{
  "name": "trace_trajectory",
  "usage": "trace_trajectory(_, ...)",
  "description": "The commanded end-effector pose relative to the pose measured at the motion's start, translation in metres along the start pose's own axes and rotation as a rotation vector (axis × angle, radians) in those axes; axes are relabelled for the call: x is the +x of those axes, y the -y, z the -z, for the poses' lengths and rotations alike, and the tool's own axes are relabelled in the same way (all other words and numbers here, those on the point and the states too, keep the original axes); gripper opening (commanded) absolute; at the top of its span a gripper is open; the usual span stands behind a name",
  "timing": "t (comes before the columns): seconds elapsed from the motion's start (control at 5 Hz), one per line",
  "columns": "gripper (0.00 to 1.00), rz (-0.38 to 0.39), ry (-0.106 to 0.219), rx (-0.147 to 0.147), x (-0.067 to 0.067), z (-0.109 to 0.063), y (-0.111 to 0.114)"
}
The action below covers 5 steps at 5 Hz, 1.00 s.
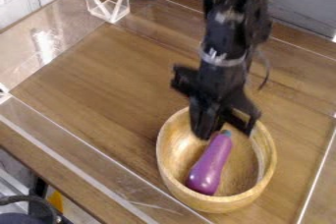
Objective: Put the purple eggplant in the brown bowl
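In the camera view, a glossy purple toy eggplant with a dark green stem tip lies inside a large round light-brown wooden bowl with a thick rim. The eggplant rests on the bowl's inner bottom, its rounded, fatter end toward the near side and its stem end toward the far side, below the gripper. The bowl stands on a brown wood-grained counter.

A black robot arm reaches down from the top of the view, slightly blurred, and its black gripper is over the far part of the bowl. The fingers are closed, with nothing gripped between them; their tips are near the eggplant's stem end, and whether they touch it I cannot tell.

Well apart from the bowl, toward the upper left, a clear, white-edged object stands near the counter's far edge; what it is, I cannot tell.
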<state>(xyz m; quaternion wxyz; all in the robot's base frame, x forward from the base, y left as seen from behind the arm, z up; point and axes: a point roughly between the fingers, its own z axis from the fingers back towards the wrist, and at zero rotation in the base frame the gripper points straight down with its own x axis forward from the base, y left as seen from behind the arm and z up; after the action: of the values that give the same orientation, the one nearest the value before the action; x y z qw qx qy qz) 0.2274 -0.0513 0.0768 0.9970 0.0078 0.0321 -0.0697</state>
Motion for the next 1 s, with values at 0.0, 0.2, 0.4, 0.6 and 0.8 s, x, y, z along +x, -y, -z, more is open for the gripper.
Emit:
trace_trajectory(0.0,0.0,-0.007,0.057,0.016,0.0113,-0.0227,-0.0047)
trace_trajectory(0.2,0.0,0.001,0.064,0.026,0.0066,-0.027,-0.0017)
trace_trajectory(0.4,0.0,-0.003,0.061,0.031,0.0052,-0.0257,-0.0018)
trace_trajectory(0.6,0.0,-0.006,0.057,0.034,0.0051,-0.0248,-0.0028)
trace_trajectory(0.8,0.0,-0.009,0.053,0.036,0.005,-0.0237,-0.0038)
